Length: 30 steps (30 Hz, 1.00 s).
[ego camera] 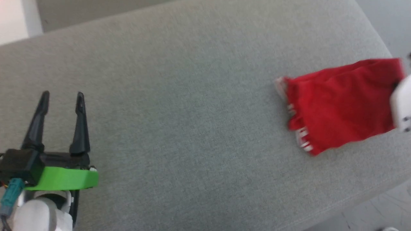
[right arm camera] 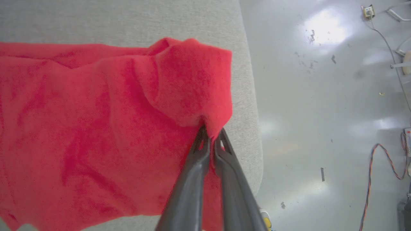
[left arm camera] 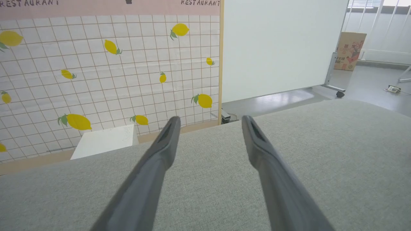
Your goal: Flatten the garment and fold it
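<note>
In the head view the garment [ego camera: 340, 102] lies at the right of the frame, near the end of the grey bench [ego camera: 192, 96]. It is a red, roughly rectangular bundle, with red-white striped trim [ego camera: 301, 139] peeking out along its left and lower-left edge. A pale part of the right arm [ego camera: 401, 106] overlaps its right side at the frame edge.

In the right wrist view the right gripper [right arm camera: 212, 131] has its fingers pressed almost together on a pinch of red cloth at the garment's [right arm camera: 96, 122] edge, close to the bench's [right arm camera: 247, 96] rounded edge. The fabric bunches up into a fold just above the fingertips. A shiny grey floor [right arm camera: 321, 112] fills the right of that frame.

The left gripper [ego camera: 63, 93] sits at the lower left of the head view, well apart from the garment. Its fingers are spread wide and hold nothing. In the left wrist view that gripper [left arm camera: 210, 119] points across bare bench [left arm camera: 337, 154] toward a lemon-patterned wall [left arm camera: 112, 73] and a white panel [left arm camera: 282, 45].
</note>
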{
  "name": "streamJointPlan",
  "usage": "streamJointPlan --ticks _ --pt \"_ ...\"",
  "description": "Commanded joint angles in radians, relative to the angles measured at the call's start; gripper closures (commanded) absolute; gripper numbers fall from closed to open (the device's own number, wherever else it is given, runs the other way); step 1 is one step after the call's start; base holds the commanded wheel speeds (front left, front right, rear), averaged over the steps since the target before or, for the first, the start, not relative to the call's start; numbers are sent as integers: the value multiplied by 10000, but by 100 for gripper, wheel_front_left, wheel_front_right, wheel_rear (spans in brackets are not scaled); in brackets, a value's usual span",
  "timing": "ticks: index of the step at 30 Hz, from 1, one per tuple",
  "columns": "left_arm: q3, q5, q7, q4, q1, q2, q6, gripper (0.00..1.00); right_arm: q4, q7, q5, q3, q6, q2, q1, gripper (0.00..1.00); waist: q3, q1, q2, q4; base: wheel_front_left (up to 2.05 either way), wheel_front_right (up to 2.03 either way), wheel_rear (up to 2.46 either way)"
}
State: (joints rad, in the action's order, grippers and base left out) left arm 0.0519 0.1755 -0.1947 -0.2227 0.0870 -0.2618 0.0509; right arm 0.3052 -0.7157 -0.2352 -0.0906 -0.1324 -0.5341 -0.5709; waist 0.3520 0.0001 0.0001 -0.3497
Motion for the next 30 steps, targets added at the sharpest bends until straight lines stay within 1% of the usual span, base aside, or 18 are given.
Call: streamJointPlan --ticks 1,5,9,10,11,13,16,20,22,24,26,30 --pt "77 -65 107 -174 161 -152 -66 0 248 193 213 287 17 -77 -349 100 1419 -1 -1 -237 0 0 0" --pt "176 -92 433 -627 220 -373 -83 0 974 676 671 1287 17 -142 -927 100 2006 -1 -1 -43 0 0 0" --pt "227 -91 647 -895 258 -512 -97 0 1627 1140 1220 2152 17 179 -1470 100 2356 -1 -1 64 0 0 0" --pt "237 -87 690 -935 264 -540 -102 0 1825 1208 1414 2351 17 289 -1567 83 2405 -1 -1 82 0 0 0" --pt "244 -82 712 -960 264 -556 -106 0 1962 1280 1576 2472 17 363 -1632 0 2426 -1 -1 90 0 0 0" --pt "250 -70 754 -1006 259 -583 -122 0 2244 1581 1940 2838 17 511 -1823 0 2443 -1 -1 112 0 0 0" --pt "262 -53 745 -972 234 -593 -155 0 2533 1886 2213 3073 17 654 -2024 0 2321 -1 -1 119 0 0 0" --pt "253 8 602 -804 141 -534 -198 0 2568 2266 2315 3035 17 630 -2225 0 1923 -1 -1 128 0 0 0" --pt "259 77 487 -651 81 -458 -236 0 2463 2508 2061 2798 17 575 -2348 0 1607 -1 -1 148 0 0 0" --pt "302 149 354 -489 -3 -385 -290 0 2232 2800 1789 2383 17 443 -2496 0 1264 -1 -1 160 0 0 0" --pt "341 258 188 -292 -106 -272 -342 0 1788 2966 1305 2030 17 552 -2625 0 806 -1 -1 209 0 0 0" --pt "382 479 -46 101 -296 -51 -407 0 332 3414 340 1413 17 869 -2735 0 -84 -1 -1 446 0 0 0"
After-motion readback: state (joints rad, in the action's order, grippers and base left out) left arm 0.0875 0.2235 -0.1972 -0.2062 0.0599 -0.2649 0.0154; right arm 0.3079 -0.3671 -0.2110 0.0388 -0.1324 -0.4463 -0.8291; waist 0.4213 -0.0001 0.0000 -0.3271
